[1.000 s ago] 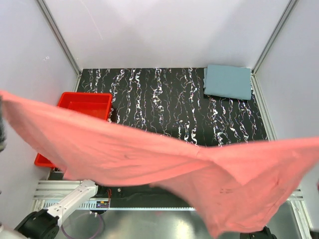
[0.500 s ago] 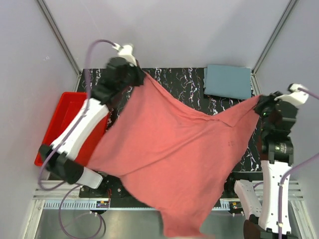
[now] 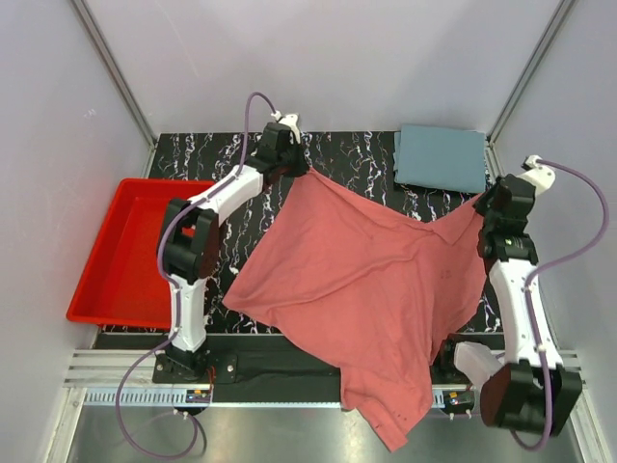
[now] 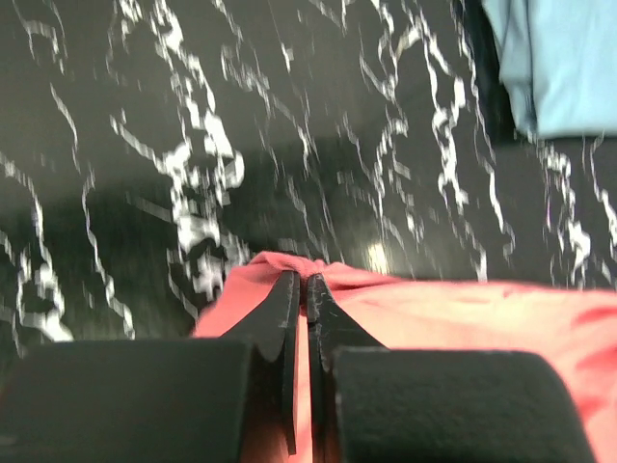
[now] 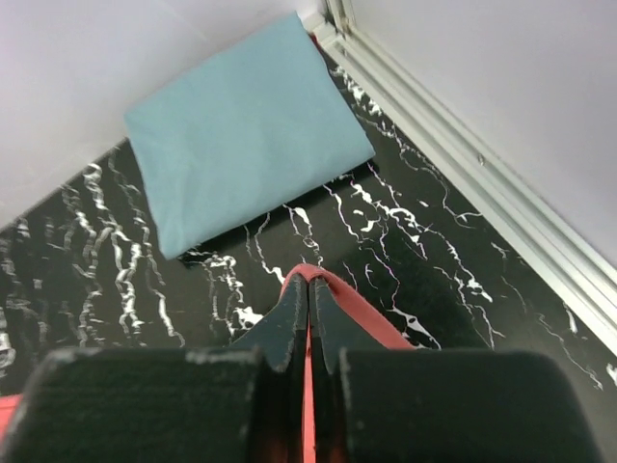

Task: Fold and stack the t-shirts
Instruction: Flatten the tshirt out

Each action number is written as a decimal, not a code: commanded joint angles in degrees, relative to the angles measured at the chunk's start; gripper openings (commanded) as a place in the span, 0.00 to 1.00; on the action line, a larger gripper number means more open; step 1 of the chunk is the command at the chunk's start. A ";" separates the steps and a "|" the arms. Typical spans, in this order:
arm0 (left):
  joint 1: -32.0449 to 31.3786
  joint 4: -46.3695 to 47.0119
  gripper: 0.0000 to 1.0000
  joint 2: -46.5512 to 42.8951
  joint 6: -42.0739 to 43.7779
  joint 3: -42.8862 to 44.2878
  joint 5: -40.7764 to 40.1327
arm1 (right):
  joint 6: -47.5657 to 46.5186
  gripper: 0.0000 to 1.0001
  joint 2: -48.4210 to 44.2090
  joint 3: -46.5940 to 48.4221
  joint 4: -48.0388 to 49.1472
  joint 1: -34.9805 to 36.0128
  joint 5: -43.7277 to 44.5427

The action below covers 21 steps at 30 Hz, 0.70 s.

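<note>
The red t-shirt point(image 3: 357, 280) is held up by two corners, one in each arm's fingers. Places here are given from the folded blue t-shirt point(image 3: 442, 158), which lies flat in the far right corner of the counter point(image 3: 337, 159).

The left fingers point(image 3: 292, 162) sit well to the left of the blue t-shirt, at about the same depth on the counter. In the left wrist view these fingers point(image 4: 287, 294) are pressed together, with a bunched corner of the red t-shirt point(image 4: 463, 309) pinched between their tips. The cloth runs back from the tips on both sides. The blue t-shirt point(image 4: 569, 58) shows at the upper right of that view, apart from the pinched corner, with the marbled counter point(image 4: 145, 116) between them.

The right fingers point(image 3: 494, 204) are just on the near side of the blue t-shirt's right corner. In the right wrist view they point(image 5: 289, 313) are also pressed together, and a thin fold of the red t-shirt point(image 5: 349, 307) loops over their tips. The blue t-shirt point(image 5: 241, 135) lies a short way beyond, not touching the fold.

Between the two grips the top edge of the red t-shirt sags into a dip below the blue t-shirt's left side. The rest spreads toward the near edge of the counter and a tail of it hangs past that edge. A red bin point(image 3: 135, 253) stands far to the left of the blue t-shirt, apart from the red cloth.
</note>
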 commanded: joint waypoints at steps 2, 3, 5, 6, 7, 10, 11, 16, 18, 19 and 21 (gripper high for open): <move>3.44 3.82 0.00 4.84 -2.12 10.25 1.86 | -1.21 0.00 8.33 2.44 10.05 -0.32 1.61; 4.40 3.19 0.00 6.07 -2.29 11.83 1.95 | -1.21 0.00 11.04 3.23 10.58 -0.32 1.44; 5.46 2.66 0.00 8.61 -3.17 14.48 3.69 | -0.68 0.00 13.69 5.34 13.13 -0.50 1.26; 6.42 2.57 0.00 9.24 -3.69 15.09 4.49 | -0.51 0.00 14.92 6.13 13.92 -0.58 1.00; 6.86 2.66 0.00 9.85 -4.22 16.49 5.20 | -0.50 0.00 17.46 7.88 14.19 -0.67 0.47; 8.27 1.17 0.00 12.14 -5.28 19.92 8.09 | -0.77 0.00 21.42 11.49 14.37 -0.67 -1.11; 8.53 0.90 0.00 12.66 -5.37 20.46 8.45 | -0.86 0.00 22.14 12.37 14.11 -0.67 -1.37; 9.15 -0.06 0.01 13.02 -5.63 22.30 9.42 | -0.86 0.00 24.69 16.95 11.91 -0.76 -1.90; 9.24 -1.38 0.00 13.72 -5.55 24.05 9.69 | -0.59 0.00 25.22 18.09 11.56 -0.76 -2.34; 9.24 -2.69 0.00 14.33 -5.28 24.59 9.77 | -0.24 0.00 25.48 18.53 11.47 -0.76 -2.43; 9.24 -3.05 0.00 14.52 -4.93 24.77 9.95 | -0.15 0.00 25.92 19.06 11.47 -0.76 -2.61</move>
